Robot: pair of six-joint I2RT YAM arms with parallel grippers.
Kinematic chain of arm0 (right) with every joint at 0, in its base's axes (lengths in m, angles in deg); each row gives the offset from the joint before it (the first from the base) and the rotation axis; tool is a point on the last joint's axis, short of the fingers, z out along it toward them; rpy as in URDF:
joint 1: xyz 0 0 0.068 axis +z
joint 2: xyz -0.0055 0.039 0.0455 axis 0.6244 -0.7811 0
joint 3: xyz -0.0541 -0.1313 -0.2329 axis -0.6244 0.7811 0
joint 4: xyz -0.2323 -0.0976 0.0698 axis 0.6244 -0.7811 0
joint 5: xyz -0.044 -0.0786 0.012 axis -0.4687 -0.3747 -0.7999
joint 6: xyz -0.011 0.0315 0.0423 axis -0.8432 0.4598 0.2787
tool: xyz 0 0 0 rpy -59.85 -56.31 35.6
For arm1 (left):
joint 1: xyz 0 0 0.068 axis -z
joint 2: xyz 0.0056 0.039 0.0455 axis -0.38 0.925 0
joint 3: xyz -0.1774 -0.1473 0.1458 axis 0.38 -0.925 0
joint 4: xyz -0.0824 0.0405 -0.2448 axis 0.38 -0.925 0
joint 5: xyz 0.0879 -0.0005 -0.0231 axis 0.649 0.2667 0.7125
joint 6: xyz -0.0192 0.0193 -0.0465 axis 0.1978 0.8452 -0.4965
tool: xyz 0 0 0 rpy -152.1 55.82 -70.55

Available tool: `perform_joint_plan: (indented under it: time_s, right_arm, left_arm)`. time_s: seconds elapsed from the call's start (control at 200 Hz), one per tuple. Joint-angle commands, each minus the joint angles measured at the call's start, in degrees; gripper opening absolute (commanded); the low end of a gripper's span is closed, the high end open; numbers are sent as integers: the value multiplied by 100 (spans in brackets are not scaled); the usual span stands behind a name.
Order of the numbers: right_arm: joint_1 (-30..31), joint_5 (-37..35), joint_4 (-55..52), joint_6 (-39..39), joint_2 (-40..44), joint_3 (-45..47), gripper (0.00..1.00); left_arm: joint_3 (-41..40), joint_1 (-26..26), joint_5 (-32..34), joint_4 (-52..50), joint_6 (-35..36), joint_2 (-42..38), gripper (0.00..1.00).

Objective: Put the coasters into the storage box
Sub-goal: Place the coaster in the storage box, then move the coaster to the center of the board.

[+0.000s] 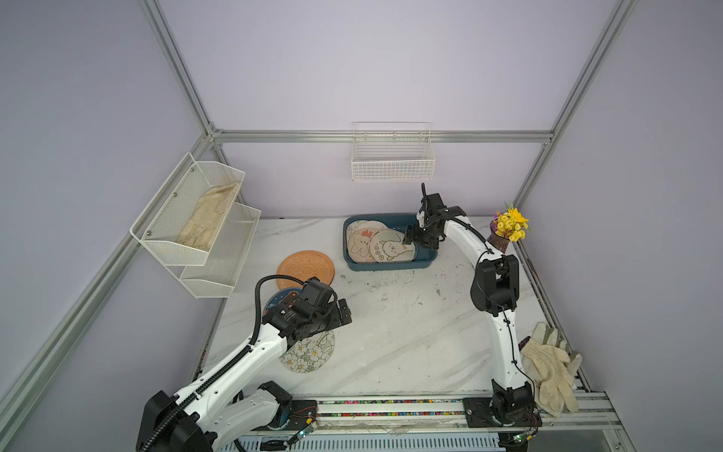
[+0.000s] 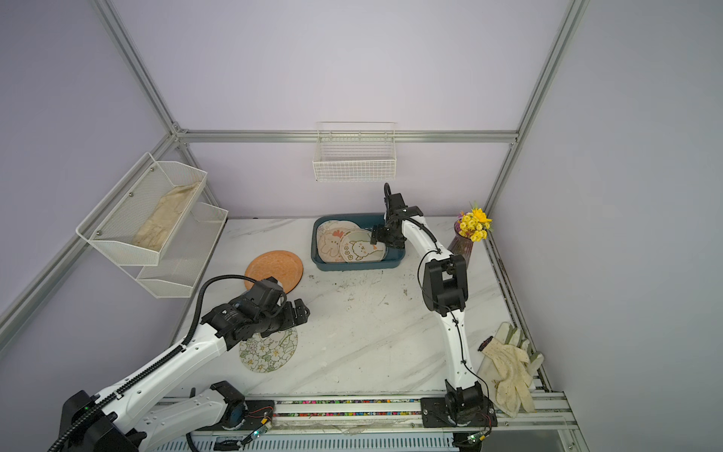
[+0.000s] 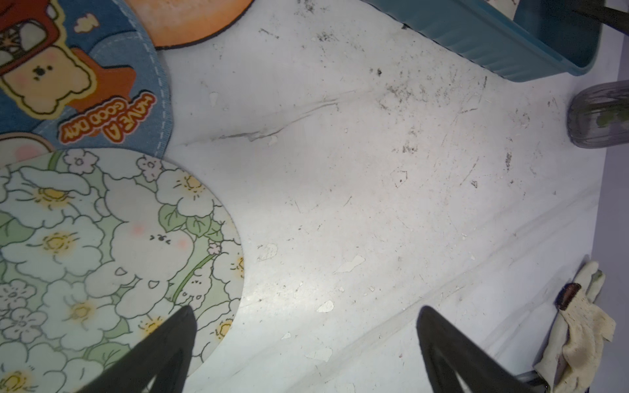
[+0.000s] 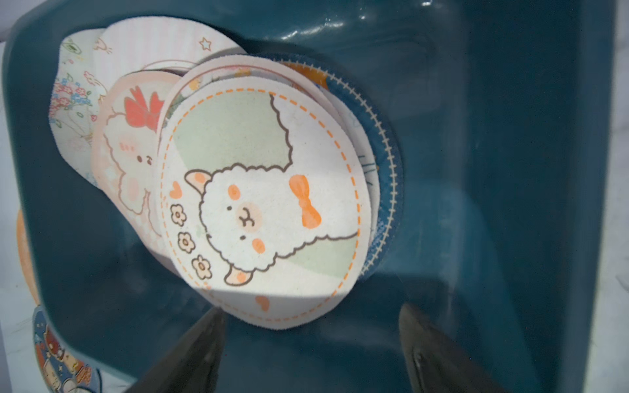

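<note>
One storage box [image 1: 389, 267], long axis left-right

A robotics lab cell: an aluminium frame [image 1: 469, 136] around plain lilac panels [image 1: 371, 58], two white robot arms [image 1: 502, 344] bolted to a rail [image 1: 391, 407] (a flower vase [image 1: 497, 239] adds a homely touch).

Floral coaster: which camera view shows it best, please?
The left wrist view. The floral coaster lies close there, its flower print sharp, though the frame cuts it off. In both top views the floral coaster is small and the left arm hides part. The right wrist view lacks it.
</note>
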Motion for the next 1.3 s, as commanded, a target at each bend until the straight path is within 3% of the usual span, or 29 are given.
perform_joint_plan:
  time_s: [0.0,0.375,0.755,1.06,1.29]
  right_arm:
    - [64,53,-1,-97,496,363,84]
    - [447,481,340,-97,1473,1757,86]
    - [759,853,730,2,2299,2969,91]
    - [828,943,792,11,2615,3272,93]
    - [826,901,729,-6,2686,3133,94]
  left_arm:
    - [-267,-65,433,-365,-215,-121,100]
    - [-509,-833,585,-772,-229,-130,100]
    - [-1285,-2455,496,-323,12,-335,100]
    - [-1667,-3581,213,497,396,13,100]
    - [-1712,-3715,-130,1086,737,518,100]
